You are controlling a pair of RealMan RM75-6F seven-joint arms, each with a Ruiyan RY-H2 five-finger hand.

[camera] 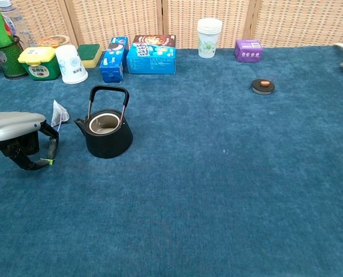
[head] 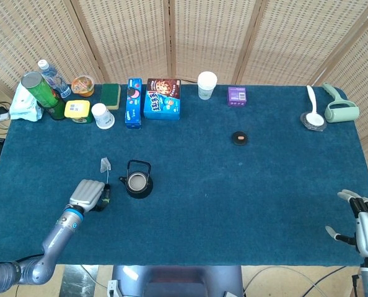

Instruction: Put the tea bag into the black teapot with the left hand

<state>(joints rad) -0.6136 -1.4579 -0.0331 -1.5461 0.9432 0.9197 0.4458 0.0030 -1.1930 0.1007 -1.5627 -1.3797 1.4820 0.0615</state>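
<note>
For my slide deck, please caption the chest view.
Left hand beside the tea bag, left of the open black teapot.

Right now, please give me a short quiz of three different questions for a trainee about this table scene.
1. True or false: the tea bag lies inside the black teapot.
2. Which hand is nearer the teapot: A left hand, B right hand?
3. Fill in: the teapot's lid lies on the ____.

Key: 1 false; 2 A; 3 table.
</note>
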